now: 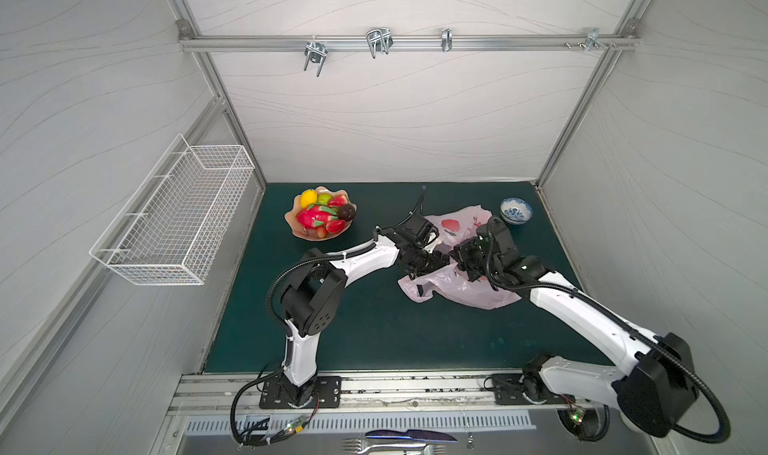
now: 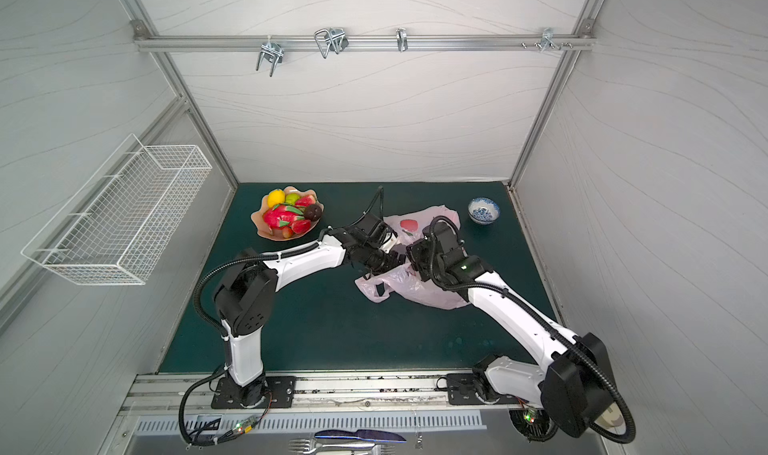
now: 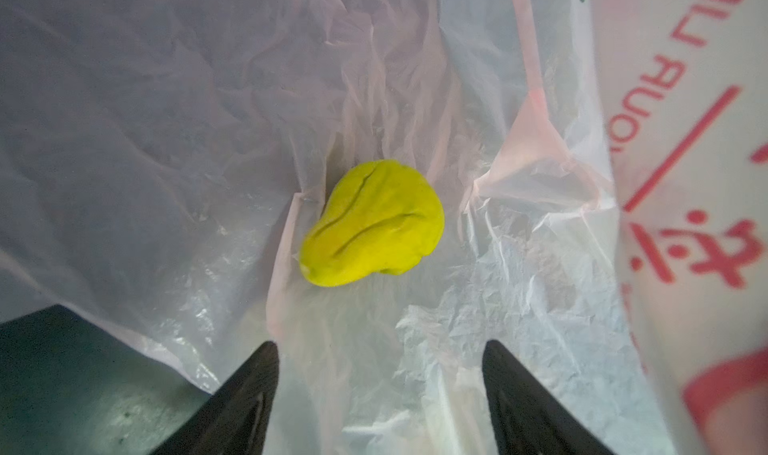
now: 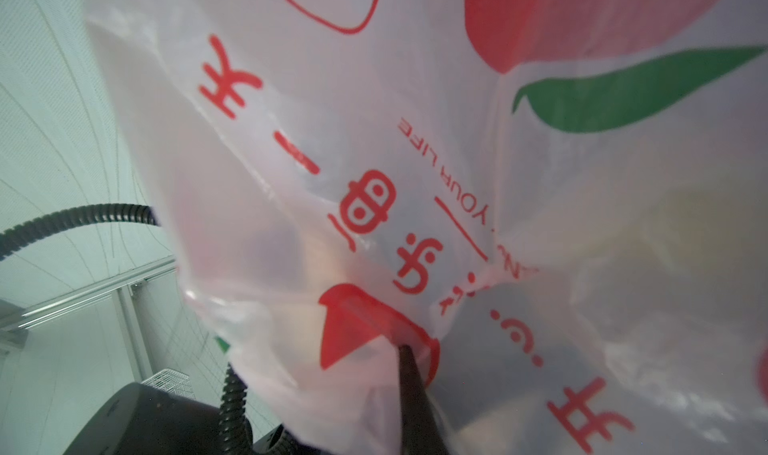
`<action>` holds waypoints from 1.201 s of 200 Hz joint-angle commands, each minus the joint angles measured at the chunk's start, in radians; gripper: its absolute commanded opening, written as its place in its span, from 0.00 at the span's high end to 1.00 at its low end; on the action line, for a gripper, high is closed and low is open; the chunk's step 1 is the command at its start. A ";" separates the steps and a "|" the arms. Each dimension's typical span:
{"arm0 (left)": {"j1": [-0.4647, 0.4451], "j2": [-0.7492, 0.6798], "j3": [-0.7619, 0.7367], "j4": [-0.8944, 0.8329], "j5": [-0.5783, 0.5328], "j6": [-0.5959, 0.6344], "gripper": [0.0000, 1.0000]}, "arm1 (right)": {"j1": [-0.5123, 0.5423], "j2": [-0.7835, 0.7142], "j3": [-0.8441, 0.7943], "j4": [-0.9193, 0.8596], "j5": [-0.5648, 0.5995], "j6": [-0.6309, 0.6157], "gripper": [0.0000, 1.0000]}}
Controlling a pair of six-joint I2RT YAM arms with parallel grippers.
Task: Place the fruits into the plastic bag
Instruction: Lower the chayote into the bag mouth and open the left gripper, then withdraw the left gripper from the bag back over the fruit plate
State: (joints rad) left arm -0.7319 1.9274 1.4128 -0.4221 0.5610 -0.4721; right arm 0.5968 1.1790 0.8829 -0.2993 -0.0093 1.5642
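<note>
In a top view the thin, floppy bag (image 1: 465, 295) lies well apart from the fruits (image 1: 322, 216) heaped in a dish (image 1: 297, 231); the left wrist view shows the left gripper (image 3: 380, 349), fingers apart, above a light, yellow-green fruit (image 3: 372, 224) lying loose inside the bag and probably best pinched across its belly; the right wrist view shows the right gripper (image 4: 409, 351) clamped on a fold of the bag.

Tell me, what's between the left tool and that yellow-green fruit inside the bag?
Just bare, crinkly plastic bag. The left wrist view shows the open left tool apart from the yellow-green fruit, with nothing else between them.
</note>
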 commanded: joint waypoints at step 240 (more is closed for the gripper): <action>0.340 -0.474 0.030 -0.408 -0.293 0.133 0.19 | -0.047 0.008 0.116 -0.163 -0.029 -0.124 1.00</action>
State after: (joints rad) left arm -0.4583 1.4582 1.3933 -0.7521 0.3183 -0.3820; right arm 0.5556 1.1755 0.9859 -0.4267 -0.0277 1.4502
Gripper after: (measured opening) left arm 0.801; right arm 0.048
